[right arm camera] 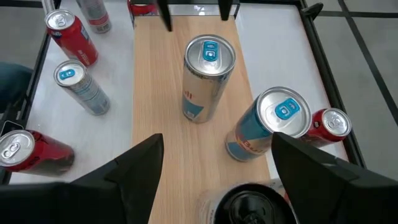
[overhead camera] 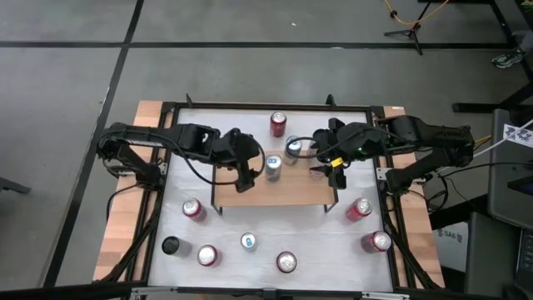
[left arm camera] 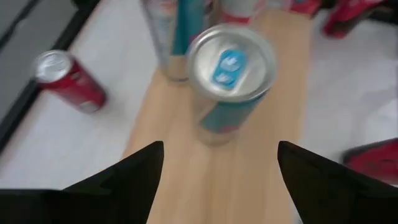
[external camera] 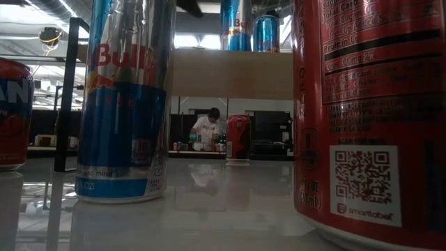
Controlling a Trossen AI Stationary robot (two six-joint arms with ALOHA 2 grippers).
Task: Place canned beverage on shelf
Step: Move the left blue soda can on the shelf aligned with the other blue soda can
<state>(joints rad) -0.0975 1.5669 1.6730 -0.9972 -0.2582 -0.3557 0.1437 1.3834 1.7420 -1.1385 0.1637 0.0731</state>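
My left claw (overhead camera: 250, 167) hangs over the left end of the shelf (overhead camera: 287, 193), fingers (left arm camera: 134, 174) spread wide, nothing between them. In my left wrist view a blue-and-silver can (left arm camera: 230, 81) stands upright on the wooden board just ahead of the fingers, apart from both.

My right claw (overhead camera: 326, 162) is over the shelf's right end, likewise spread wide and empty; its fingers (right arm camera: 140, 165) frame the board lengthwise in the right wrist view. That view shows the same can (right arm camera: 205, 78) upright on the board, well clear of my right fingers. A second blue-and-silver can (right arm camera: 270, 130) stands tilted-looking at the board's edge; whether it rests on the board or on the desk beside it, cannot tell.

High view: the shelved can (overhead camera: 273, 167) sits about midway between the board's front and back edges, between my two claws. A red can (overhead camera: 278, 125) stands on the white desk (overhead camera: 250, 267) behind the shelf. More cans are scattered on the desk in front, among them a red can (overhead camera: 193, 209) at the left and a red can (overhead camera: 360, 208) at the right.

Low view: a person (external camera: 207, 129) is visible far behind the desk.
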